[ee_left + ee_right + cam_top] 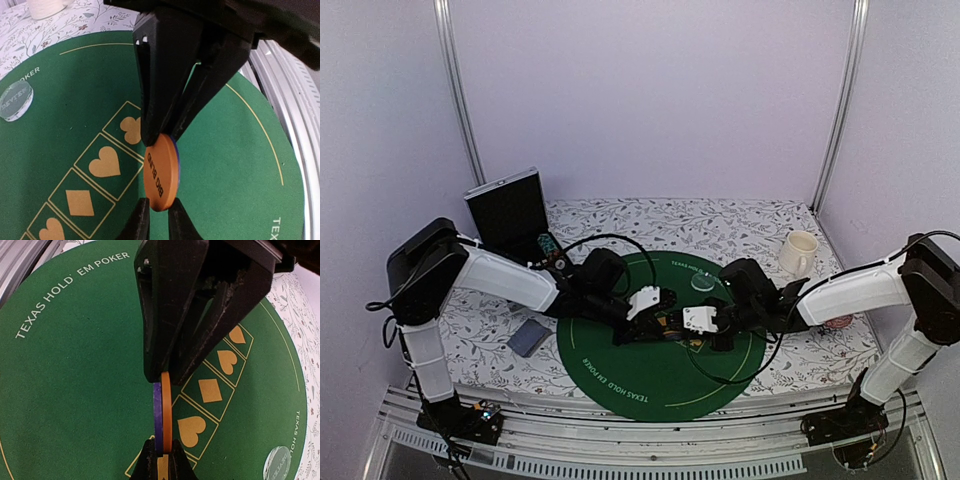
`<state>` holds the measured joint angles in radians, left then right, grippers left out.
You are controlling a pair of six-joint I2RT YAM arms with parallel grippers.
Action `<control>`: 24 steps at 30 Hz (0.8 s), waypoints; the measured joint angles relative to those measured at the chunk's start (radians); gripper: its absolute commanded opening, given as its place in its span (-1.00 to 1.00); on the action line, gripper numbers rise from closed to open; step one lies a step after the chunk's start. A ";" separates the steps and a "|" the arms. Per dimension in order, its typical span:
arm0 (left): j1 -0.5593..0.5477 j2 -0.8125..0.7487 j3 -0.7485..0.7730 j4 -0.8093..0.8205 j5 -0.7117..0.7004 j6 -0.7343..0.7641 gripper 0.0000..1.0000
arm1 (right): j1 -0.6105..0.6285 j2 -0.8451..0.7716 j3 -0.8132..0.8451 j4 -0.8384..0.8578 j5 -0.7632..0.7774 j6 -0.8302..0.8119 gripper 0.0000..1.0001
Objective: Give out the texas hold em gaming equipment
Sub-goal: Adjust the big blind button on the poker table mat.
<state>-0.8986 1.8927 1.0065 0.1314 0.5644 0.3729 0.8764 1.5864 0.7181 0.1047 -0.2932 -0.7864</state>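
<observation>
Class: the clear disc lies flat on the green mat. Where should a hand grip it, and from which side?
Pinch the clear disc across opposite points of its rim, coming straight down: it lies flat on the green mat, its thick round edge exposed all around.

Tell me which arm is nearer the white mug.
Right. The right arm passes close by the white mug; the left arm comes in from across the mat.
</observation>
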 measured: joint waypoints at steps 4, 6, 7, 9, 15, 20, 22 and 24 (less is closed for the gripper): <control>0.000 0.016 0.003 0.004 0.004 0.000 -0.86 | 0.000 0.014 0.026 -0.047 0.002 -0.018 -0.91; 0.000 0.017 0.003 0.005 0.007 0.002 -0.97 | 0.000 0.016 0.029 -0.054 0.005 -0.020 -0.91; 0.000 0.017 0.003 0.005 0.008 0.006 -1.00 | 0.000 0.016 0.029 -0.055 0.007 -0.019 -0.91; 0.000 0.017 0.003 0.004 0.011 0.019 -1.00 | -0.001 0.016 0.029 -0.060 0.007 -0.017 -0.89; 0.000 0.018 0.006 0.003 0.011 0.010 -1.00 | -0.001 0.016 0.029 -0.061 0.019 -0.010 -0.83; -0.001 0.046 0.043 -0.017 0.012 -0.040 -1.00 | -0.001 0.016 0.013 -0.052 0.060 0.008 -0.77; -0.005 0.059 0.049 -0.016 0.012 -0.056 -1.00 | 0.000 0.016 -0.001 -0.040 0.069 0.016 -0.74; -0.010 0.084 0.065 -0.013 0.013 -0.069 -1.00 | 0.000 0.016 -0.016 -0.035 0.080 0.022 -0.72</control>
<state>-0.9085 1.9770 1.0714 0.1184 0.5770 0.3042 0.8768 1.6020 0.7025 0.0692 -0.2134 -0.7647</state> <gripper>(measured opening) 0.008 0.130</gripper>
